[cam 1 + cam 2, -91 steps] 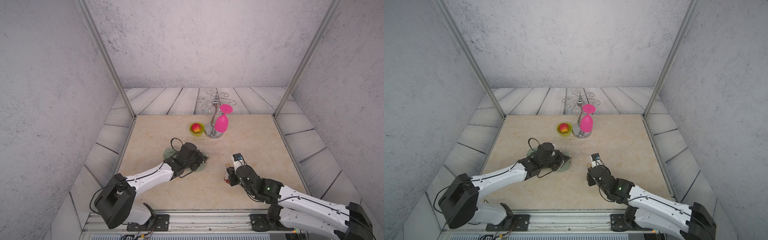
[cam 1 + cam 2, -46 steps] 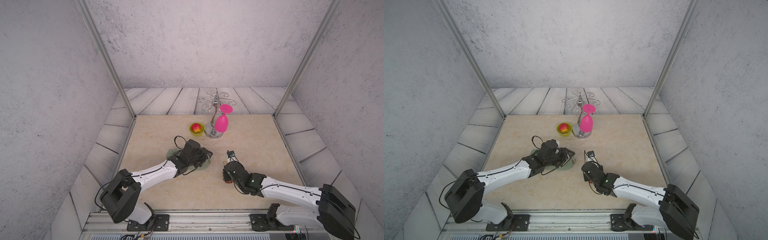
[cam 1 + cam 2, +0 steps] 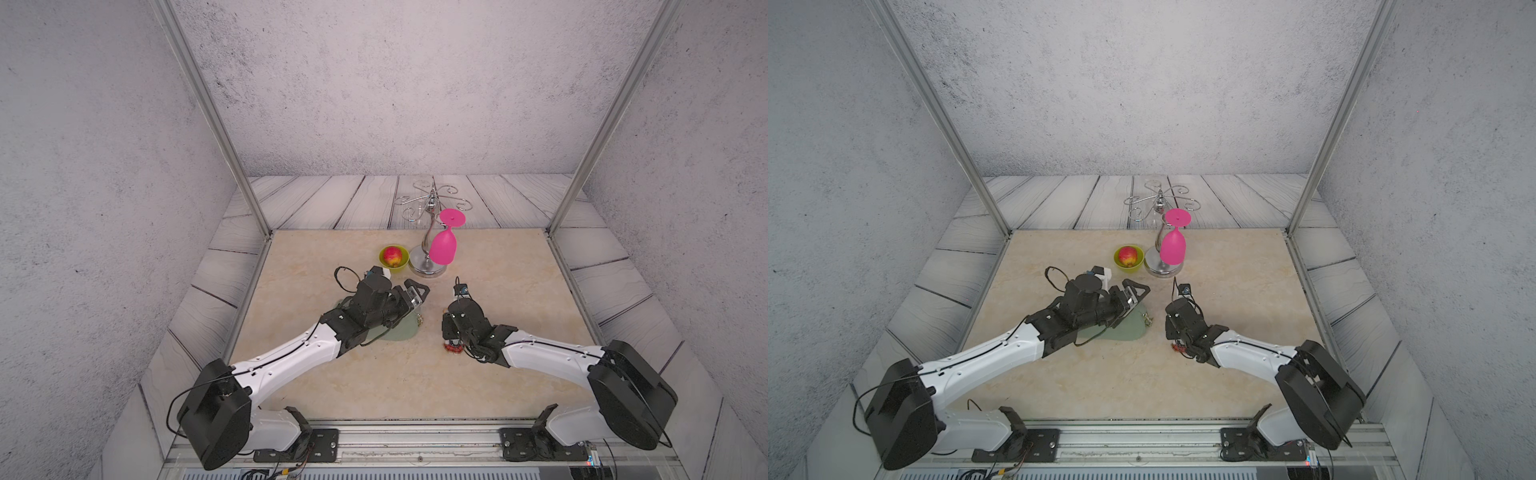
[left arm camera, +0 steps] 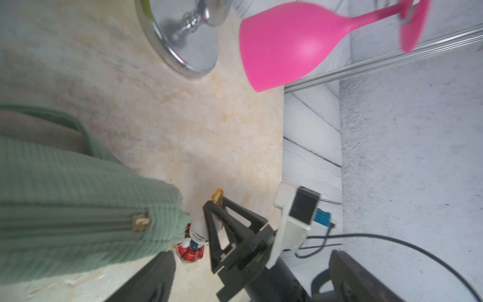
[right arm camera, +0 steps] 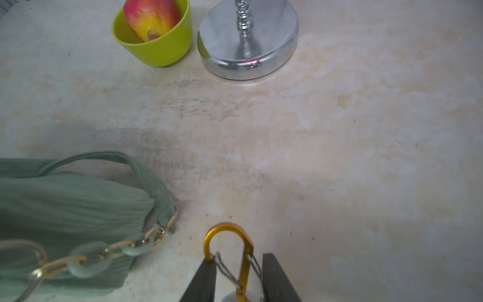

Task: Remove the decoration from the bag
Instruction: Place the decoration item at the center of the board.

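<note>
**Cat toy is off the bag**

The left arm (image 3: 291,357) reaches forward, high over the table (image 3: 498,270). The left gripper (image 3: 415,297) is turned on its side above one end of the bag (image 3: 401,332). Its jaws are wide apart, with nothing in them. The bag lies flat under it.

The right arm (image 3: 548,357) lies low. Its wrist bends down, so the right gripper (image 5: 239,261) points at the table. The decoration (image 3: 453,348) is held up there, near the bag but not touching it. Its clasp (image 5: 230,248) sits between the right jaws, which are a little apart. They hold it.

A bowl (image 3: 395,270) and a stand (image 3: 428,266) with a pink glass (image 3: 443,248) are farther back.
</note>
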You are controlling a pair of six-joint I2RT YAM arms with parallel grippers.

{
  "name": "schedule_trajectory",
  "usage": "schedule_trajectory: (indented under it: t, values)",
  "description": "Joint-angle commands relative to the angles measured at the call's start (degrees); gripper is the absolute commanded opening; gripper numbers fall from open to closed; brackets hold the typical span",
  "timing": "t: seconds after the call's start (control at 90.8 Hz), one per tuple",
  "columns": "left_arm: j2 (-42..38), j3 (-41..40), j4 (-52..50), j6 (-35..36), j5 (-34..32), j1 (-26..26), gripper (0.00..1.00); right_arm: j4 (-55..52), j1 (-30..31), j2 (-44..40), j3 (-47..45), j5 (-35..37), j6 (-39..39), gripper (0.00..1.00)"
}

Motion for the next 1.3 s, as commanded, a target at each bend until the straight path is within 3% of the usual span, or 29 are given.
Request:
schedule_trajectory:
  t: [0.0,0.253,0.374,0.55,0.76,0.947,1.288]
  values:
    - [-2.91,2.11,-1.98,2.85,-1.98,0.6,1.0,0.98,-0.77,2.12,2.86,-2.93,-0.75,0.42]
    - [-7.46,6.37,-8.42,7.38,-1.9,2.98,0.98,-0.08,-1.53,3.49,5.67,-5.16,-1.02,0.83]
    - [-9.93,9.03,-12.15,10.99,-3.47,4.43,0.99,-1.77,-1.5,1.04,6.24,-5.44,-1.46,0.98]
    - [-12.37,11.31,-15.85,13.33,-3.62,6.87,0.99,-4.66,-1.7,-1.75,7.1,-7.22,-2.39,0.99]
    - [-13.24,10.4,-17.2,13.57,-2.54,7.85,0.99,-15.19,-3.7,1.77,13.4,-18.79,-4.61,0.99]
    - [-12.65,9.46,-19.76,14.64,-1.76,8.04,0.99,-15.97,-5.62,1.95,12.97,-23.0,-3.64,0.99]
    - [-9.2,4.93,-18.71,14.21,2.1,8.12,0.99,-16.38,-7.56,-7.74,8.6,-26.28,-1.49,0.99]
